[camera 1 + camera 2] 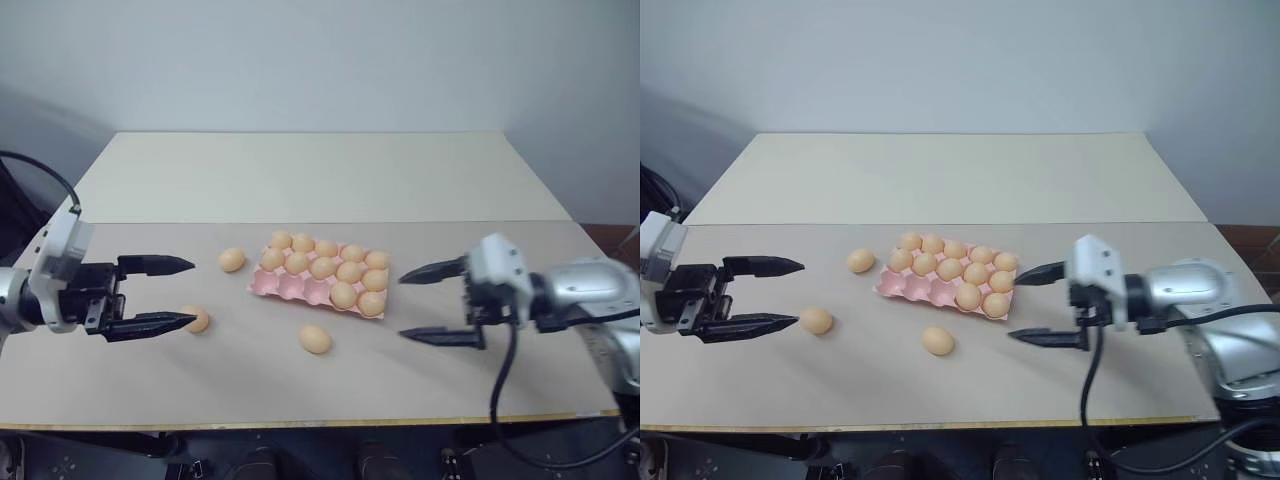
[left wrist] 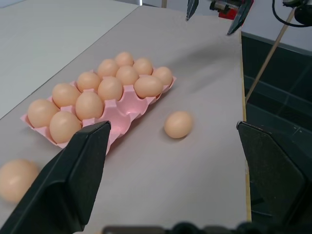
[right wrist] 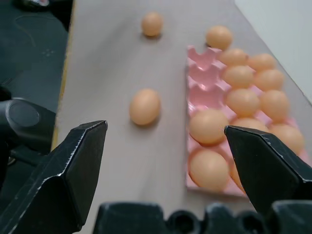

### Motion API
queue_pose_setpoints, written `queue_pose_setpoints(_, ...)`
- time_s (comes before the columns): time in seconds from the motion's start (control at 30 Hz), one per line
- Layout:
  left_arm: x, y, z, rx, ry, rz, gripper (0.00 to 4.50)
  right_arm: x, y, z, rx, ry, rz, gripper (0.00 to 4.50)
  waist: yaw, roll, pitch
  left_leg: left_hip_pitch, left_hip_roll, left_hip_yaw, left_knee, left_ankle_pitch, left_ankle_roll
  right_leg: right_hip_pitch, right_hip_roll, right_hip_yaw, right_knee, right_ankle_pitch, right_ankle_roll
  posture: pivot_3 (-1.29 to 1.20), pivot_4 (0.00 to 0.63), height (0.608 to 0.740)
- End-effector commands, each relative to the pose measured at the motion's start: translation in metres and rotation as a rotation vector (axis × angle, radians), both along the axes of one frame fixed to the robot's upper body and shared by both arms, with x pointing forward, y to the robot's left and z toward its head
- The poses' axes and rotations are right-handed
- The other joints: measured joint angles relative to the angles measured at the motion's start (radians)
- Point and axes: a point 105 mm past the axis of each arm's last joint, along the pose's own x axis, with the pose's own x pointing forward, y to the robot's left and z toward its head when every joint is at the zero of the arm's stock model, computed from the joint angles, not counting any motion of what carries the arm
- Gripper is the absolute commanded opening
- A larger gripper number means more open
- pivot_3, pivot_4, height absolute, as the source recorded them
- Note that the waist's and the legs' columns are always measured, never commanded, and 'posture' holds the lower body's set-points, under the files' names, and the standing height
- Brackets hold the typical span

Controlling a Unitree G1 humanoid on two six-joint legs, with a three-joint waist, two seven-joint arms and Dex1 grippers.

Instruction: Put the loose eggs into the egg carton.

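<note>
On table centre, pink moulded egg carton (image 1: 290, 287): three near-left cups empty; three pale orange-tan loose eggs (image 1: 314, 339) outside. Left gripper (image 1: 186, 292), right gripper (image 1: 405, 306) both spread, empty. Right should straddle nearest egg, close gently.

Under my fingers lies a pale tan table (image 1: 300, 380), spreading across the lower half of the frame, its near edge running along the bottom. Behind it, in the middle of the frame, a second, cream-coloured table (image 1: 320, 175) butts against the first, a thin seam between them. A plain grey-white wall (image 1: 320, 60) takes the whole top of the frame. At the far right, past the tables, I see a strip of dark floor (image 1: 612, 232).
</note>
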Motion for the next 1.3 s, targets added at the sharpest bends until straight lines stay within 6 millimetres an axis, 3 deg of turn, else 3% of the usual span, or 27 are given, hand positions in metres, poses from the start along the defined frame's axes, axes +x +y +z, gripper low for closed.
queue_pose_setpoints(0.03, 0.000, -0.003, 0.007, 0.018, -0.026, -0.020, 4.50, 0.002, 0.037, -0.007, -0.032, -0.054, 0.023, 4.47, 0.000, 0.000, 0.000, 0.000, 0.000, 0.000, 0.000, 0.000, 0.000, 0.000, 0.000, 0.000, 0.000, 0.000, 0.000, 0.00, 0.150, 0.740)
queue_pose_setpoints(0.13, -0.001, -0.003, 0.007, 0.024, -0.023, -0.022, 4.50, 0.014, 0.062, -0.020, -0.057, -0.040, -0.033, 4.47, 0.002, 0.000, 0.000, -0.001, 0.000, 0.000, 0.000, 0.000, 0.000, -0.001, 0.000, 0.000, 0.000, 0.000, 0.000, 0.00, 0.150, 0.740)
queue_pose_setpoints(0.23, -0.002, -0.002, 0.007, 0.029, -0.019, -0.022, 4.50, 0.018, 0.074, -0.030, -0.100, -0.057, -0.048, 4.47, 0.007, 0.000, 0.000, -0.002, 0.000, 0.000, 0.000, 0.000, 0.000, -0.002, 0.000, 0.000, 0.000, 0.000, 0.000, 0.00, 0.150, 0.740)
queue_pose_setpoints(0.4, -0.004, 0.000, 0.004, 0.053, -0.010, -0.008, 4.50, 0.010, 0.092, -0.043, -0.147, -0.035, -0.006, 4.47, 0.006, 0.000, 0.000, -0.002, 0.000, 0.000, 0.000, 0.000, 0.000, -0.002, 0.000, -0.001, 0.000, 0.000, 0.000, 0.00, 0.150, 0.740)
queue_pose_setpoints(0.57, -0.005, 0.001, 0.002, 0.062, -0.015, 0.002, 4.50, 0.018, 0.094, -0.059, -0.226, -0.025, -0.052, 4.47, 0.004, 0.000, 0.000, -0.002, 0.000, 0.000, 0.000, 0.000, 0.000, -0.002, 0.000, -0.001, 0.001, 0.000, 0.000, 0.00, 0.150, 0.740)
queue_pose_setpoints(0.9, -0.004, -0.001, 0.002, 0.068, -0.023, -0.001, 4.50, 0.027, 0.096, -0.073, -0.286, 0.005, -0.092, 4.47, 0.004, 0.000, 0.000, -0.002, 0.000, 0.000, 0.000, 0.000, 0.000, -0.002, 0.000, -0.001, 0.001, 0.000, 0.000, 0.00, 0.150, 0.740)
queue_pose_setpoints(1.0, -0.004, -0.001, 0.002, 0.068, -0.025, -0.001, 4.50, 0.027, 0.096, -0.076, -0.294, 0.019, -0.090, 3.93, 0.004, 0.000, 0.000, -0.002, 0.000, 0.000, 0.000, 0.000, 0.000, -0.002, 0.000, -0.001, 0.001, 0.000, 0.000, 0.00, 0.150, 0.740)
queue_pose_setpoints(1.2, -0.004, -0.001, 0.003, 0.068, -0.029, 0.000, 4.50, 0.028, 0.096, -0.068, -0.258, 0.019, -0.093, 2.00, 0.003, 0.000, 0.000, -0.002, 0.000, 0.000, 0.000, 0.000, 0.000, -0.002, 0.000, -0.001, 0.001, 0.000, 0.000, 0.00, 0.150, 0.740)
queue_pose_setpoints(1.3, -0.004, 0.000, 0.003, 0.067, -0.029, 0.002, 4.50, 0.029, 0.098, -0.057, -0.211, 0.021, -0.097, 2.00, 0.003, 0.000, 0.000, -0.002, 0.000, 0.000, 0.000, 0.000, 0.000, -0.002, 0.000, -0.001, 0.001, 0.000, 0.000, 0.00, 0.150, 0.740)
